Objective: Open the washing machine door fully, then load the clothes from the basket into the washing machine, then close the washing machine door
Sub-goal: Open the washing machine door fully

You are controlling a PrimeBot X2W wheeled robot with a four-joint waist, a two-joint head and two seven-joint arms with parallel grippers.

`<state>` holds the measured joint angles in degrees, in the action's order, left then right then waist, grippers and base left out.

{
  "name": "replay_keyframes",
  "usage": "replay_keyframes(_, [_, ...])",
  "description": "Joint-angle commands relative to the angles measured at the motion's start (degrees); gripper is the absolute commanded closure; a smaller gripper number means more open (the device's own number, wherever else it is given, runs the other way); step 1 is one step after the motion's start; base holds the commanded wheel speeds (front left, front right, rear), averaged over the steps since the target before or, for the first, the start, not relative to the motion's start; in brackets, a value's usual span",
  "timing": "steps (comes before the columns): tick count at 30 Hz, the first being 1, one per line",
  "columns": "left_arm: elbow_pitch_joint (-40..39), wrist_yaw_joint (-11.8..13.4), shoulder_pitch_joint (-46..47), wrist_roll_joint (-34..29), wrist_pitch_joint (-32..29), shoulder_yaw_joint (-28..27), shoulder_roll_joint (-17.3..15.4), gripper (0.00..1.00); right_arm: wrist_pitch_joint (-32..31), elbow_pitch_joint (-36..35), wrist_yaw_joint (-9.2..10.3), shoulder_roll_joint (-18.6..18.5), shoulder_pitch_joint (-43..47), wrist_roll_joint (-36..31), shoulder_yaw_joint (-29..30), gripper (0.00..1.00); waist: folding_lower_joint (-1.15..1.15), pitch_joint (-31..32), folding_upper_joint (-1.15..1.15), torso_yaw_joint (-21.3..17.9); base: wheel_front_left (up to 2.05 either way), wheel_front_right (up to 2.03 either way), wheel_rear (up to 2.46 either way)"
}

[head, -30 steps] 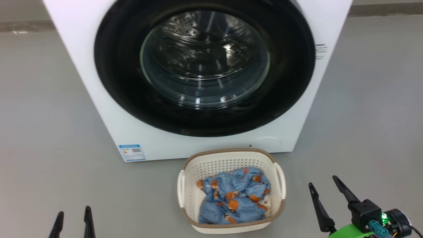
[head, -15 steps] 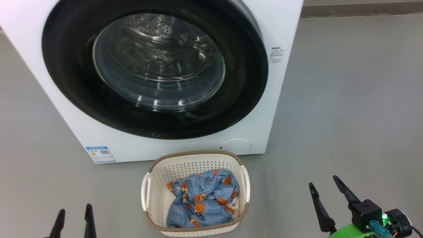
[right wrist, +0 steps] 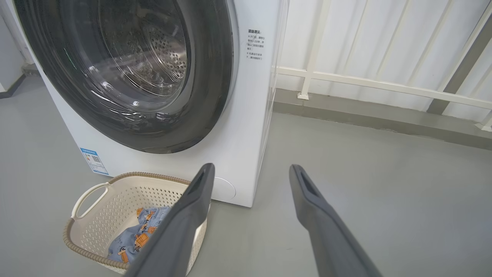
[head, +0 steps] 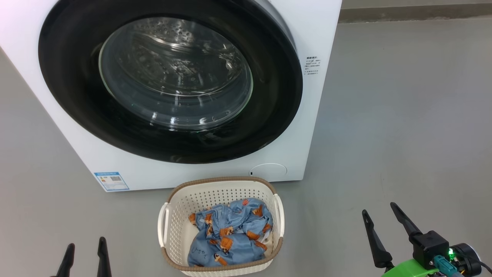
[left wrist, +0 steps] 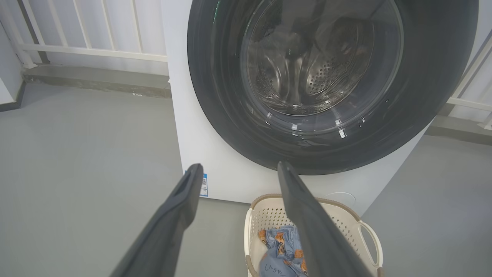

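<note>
The white washing machine [head: 311,34] stands on the grey floor with its round black-rimmed door [head: 169,82] shut; the steel drum shows through the glass. In front of it sits the cream basket [head: 221,192] holding the light blue printed clothes [head: 228,232]. My left gripper [head: 85,246] is open at the lower left, well left of the basket and empty. My right gripper [head: 378,215] is open at the lower right, to the right of the basket and empty. The left wrist view has the door [left wrist: 330,77] and basket [left wrist: 346,219] ahead of the left gripper [left wrist: 238,167]; the right wrist view has the right gripper [right wrist: 251,167] beside the machine's right corner.
A blue label sticker [head: 111,181] and a round cover [head: 268,170] sit low on the machine's front. A white railing [right wrist: 384,82] and a low kerb run behind the machine. Open grey floor [head: 403,115] lies to the machine's right.
The whole head picture has shifted, so the camera has turned right: machine and basket now sit further left. Both grippers keep their places in the frame and stay open.
</note>
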<state>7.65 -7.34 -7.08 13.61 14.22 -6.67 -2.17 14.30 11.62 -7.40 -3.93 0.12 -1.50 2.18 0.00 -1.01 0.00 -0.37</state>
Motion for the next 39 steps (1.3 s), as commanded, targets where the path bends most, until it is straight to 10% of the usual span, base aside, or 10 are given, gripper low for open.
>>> replay_keyframes(1, [-1.5, -0.1, 1.2, 0.3, 0.8, -1.9, -0.7, 0.00, 0.7, -1.7, -0.09, -0.3, -0.7, 0.1, -1.2, 0.00, 0.00, 0.1, 0.00, 0.0, 0.00, 0.00, 0.00])
replay_keyframes(2, [-1.5, -0.1, 1.1, 0.3, 0.8, -1.9, -0.7, 0.00, 0.7, -1.7, -0.09, -0.2, -0.7, 0.1, -1.3, 0.00, 0.00, 0.1, 0.00, -0.1, 0.00, 0.00, 0.00])
replay_keyframes(5, [-1.5, -0.1, 0.9, 0.3, 0.8, -1.8, -0.7, 0.00, 0.7, -1.5, -0.09, -0.3, -0.5, 0.8, -2.2, 1.00, 0.00, 0.2, 0.00, -0.1, 0.00, 0.00, 0.00])
replay_keyframes(13, [-1.6, -0.1, 0.6, 0.5, 0.8, -1.8, -0.7, 0.00, 0.7, -1.0, -0.09, -0.2, -0.4, 5.8, -2.6, 1.00, 0.00, 0.2, 0.00, -0.3, 0.00, 0.00, 0.00])
replay_keyframes(26, [-2.5, -0.1, 0.4, 1.0, 0.8, -1.6, -0.7, 0.00, 0.7, 3.8, -0.09, 0.9, -2.4, 47.8, 0.0, 1.00, 0.00, -1.4, 0.00, 0.3, 0.00, 0.00, 0.00])
replay_keyframes(39, [-3.8, -0.1, 2.1, 1.3, 0.8, 0.1, -0.7, 0.00, -2.3, 4.8, -0.09, -11.6, -9.9, 83.4, -0.6, 1.00, 0.00, -8.1, 0.00, 2.0, 0.00, 0.00, 0.00])
